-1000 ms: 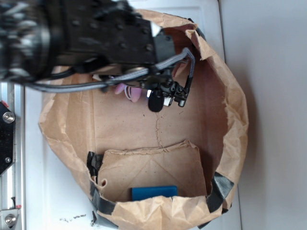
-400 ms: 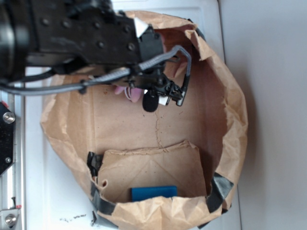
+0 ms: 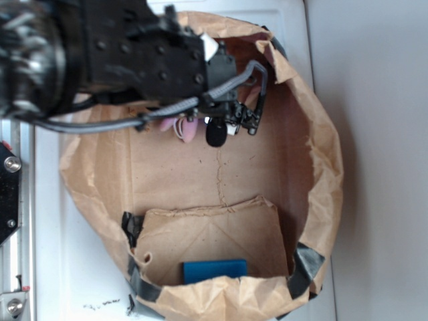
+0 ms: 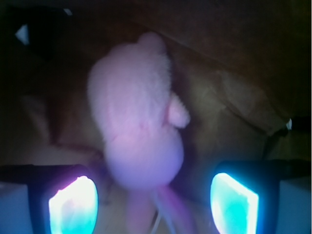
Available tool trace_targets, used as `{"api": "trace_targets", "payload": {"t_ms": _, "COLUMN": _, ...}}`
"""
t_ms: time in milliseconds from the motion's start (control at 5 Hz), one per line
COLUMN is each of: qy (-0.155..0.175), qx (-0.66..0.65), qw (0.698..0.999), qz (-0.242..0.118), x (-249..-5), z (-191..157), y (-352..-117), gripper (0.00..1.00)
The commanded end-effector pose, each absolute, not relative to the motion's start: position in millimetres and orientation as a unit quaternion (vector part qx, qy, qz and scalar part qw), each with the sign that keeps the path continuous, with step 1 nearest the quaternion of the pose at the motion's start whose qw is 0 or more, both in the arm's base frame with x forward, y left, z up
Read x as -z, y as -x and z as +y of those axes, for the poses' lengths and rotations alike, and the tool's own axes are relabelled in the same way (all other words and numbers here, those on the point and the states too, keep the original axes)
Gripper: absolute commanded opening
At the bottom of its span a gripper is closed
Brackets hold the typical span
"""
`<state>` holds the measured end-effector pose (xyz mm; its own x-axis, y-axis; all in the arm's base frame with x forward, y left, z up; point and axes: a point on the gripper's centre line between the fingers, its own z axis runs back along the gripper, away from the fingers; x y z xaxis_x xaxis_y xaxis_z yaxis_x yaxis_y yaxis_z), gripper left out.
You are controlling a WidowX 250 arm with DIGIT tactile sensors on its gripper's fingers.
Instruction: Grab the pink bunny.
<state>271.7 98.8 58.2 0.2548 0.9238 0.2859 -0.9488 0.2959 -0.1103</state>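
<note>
Gripper (image 4: 153, 202) jaws apart, pink bunny (image 4: 139, 131) lying between its 2 fingers (image 4: 73, 204), unclamped.

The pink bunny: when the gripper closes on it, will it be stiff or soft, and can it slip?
The bunny looks fuzzy and plump, so it probably squashes between the fingers rather than resisting. Its ears would likely dangle when lifted. Fuzzy fabric seems unlikely to slip, and it is probably light.

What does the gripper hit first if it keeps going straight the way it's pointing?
Most likely the pink bunny: in the wrist view it lies centred ahead of the open gripper, between its two fingers. Depth is unclear, so the remaining gap can't be judged.
</note>
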Motion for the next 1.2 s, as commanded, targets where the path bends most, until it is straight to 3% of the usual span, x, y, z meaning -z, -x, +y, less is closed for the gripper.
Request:
{"api": "trace_targets", "payload": {"t_ms": 0, "qy": -0.061, "qx": -0.602, "qw": 0.777, "qz": -0.177, "x": -63, "z": 117, "y": -274, "gripper": 1.0}}
{"api": "trace_targets", "payload": {"t_ms": 200, "qy": -0.066, "qx": -0.605, "qw": 0.774, "qz": -0.177, "x": -50, "z": 120, "y": -280, "gripper": 1.0}}
{"api": "trace_targets", "payload": {"t_ms": 400, "qy": -0.044, "qx": -0.597, "qw": 0.781, "qz": -0.178, "x": -48, "z": 115, "y": -288, "gripper": 1.0}}
{"api": "trace_targets", "payload": {"t_ms": 600, "qy": -0.027, "qx": -0.6, "qw": 0.779, "qz": -0.181, "x": -50, "z": 111, "y": -289, "gripper": 0.0}}
{"api": "trace_targets", "payload": {"t_ms": 1000, "qy": -0.012, "qx": -0.592, "qw": 0.783, "qz": -0.19, "x": -62, "z": 107, "y": -286, "gripper": 0.0}}
